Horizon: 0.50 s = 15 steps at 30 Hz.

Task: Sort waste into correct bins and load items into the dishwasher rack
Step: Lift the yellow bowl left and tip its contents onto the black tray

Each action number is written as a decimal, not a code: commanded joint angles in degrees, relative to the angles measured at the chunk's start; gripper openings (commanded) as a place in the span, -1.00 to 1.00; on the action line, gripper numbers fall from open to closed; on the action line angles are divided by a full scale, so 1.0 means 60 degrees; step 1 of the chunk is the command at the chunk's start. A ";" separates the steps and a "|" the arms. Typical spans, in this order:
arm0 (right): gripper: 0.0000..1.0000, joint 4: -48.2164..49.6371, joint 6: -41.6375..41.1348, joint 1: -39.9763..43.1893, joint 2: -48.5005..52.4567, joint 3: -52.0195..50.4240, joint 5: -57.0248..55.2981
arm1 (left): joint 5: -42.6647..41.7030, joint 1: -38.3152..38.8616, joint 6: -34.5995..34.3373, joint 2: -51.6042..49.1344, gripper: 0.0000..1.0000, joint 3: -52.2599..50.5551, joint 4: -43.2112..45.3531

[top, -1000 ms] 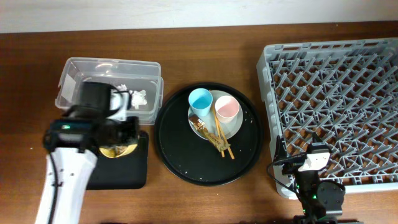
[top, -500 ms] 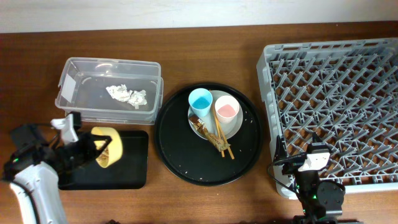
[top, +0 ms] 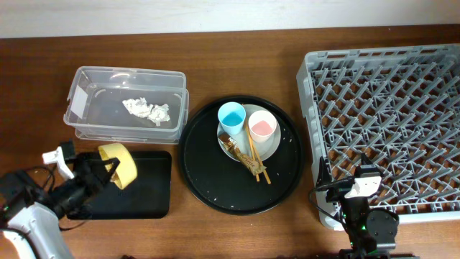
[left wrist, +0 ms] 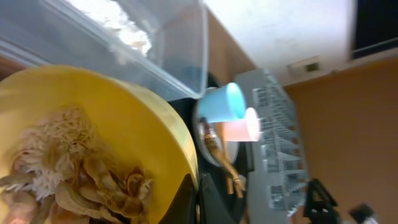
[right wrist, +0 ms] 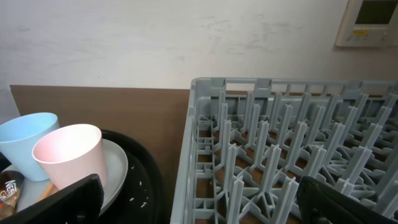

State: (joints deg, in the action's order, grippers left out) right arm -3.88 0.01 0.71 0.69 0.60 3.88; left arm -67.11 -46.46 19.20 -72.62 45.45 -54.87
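Yellow bowl (top: pixel 123 164) pulled back left — L jaws clamped on it; R jaws apart.

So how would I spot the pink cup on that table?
Find the round black tray in the middle. On its pale plate stand two small cups; the pink cup is the one nearer the grey dishwasher rack, not the light-blue cup.

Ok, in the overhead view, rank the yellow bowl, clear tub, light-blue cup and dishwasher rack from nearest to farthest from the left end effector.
From the left end effector:
1. yellow bowl: in its grip, lower left.
2. clear tub: just behind it, upper left.
3. light-blue cup: centre.
4. dishwasher rack: far right.
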 commanded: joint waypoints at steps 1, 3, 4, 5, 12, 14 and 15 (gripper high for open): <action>0.96 -0.0044 -0.0051 -0.0055 -0.0062 -0.0047 -0.0047 | -0.1719 -0.0299 0.0954 0.0106 -1.00 -0.0412 0.0058; 0.96 -0.0044 -0.0051 -0.0055 -0.0062 -0.0047 -0.0047 | -0.1712 -0.0382 0.1042 0.0095 -0.99 -0.0539 0.0076; 0.96 -0.0044 -0.0051 -0.0055 -0.0062 -0.0047 -0.0047 | -0.1716 -0.0397 0.1038 0.0091 -0.99 -0.0576 0.0066; 0.96 -0.0044 -0.0051 -0.0055 -0.0062 -0.0047 -0.0047 | -0.1730 -0.0412 0.1038 0.0087 -0.99 -0.0608 0.0066; 0.97 -0.0044 -0.0051 -0.0055 -0.0062 -0.0047 -0.0047 | -0.2353 -0.0412 0.0980 0.0000 -1.00 -0.0623 0.0634; 0.96 -0.0044 -0.0051 -0.0055 -0.0062 -0.0047 -0.0047 | -0.2357 -0.0412 0.0962 -0.0131 -0.99 -0.0623 0.0678; 0.97 -0.0044 -0.0051 -0.0055 -0.0062 -0.0047 -0.0047 | -0.2361 -0.0412 0.0962 -0.0193 -0.99 -0.0623 0.0514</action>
State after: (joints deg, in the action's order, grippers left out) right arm -3.88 -0.01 0.71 0.69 0.60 3.88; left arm -78.13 -48.58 23.66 -72.69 42.09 -51.05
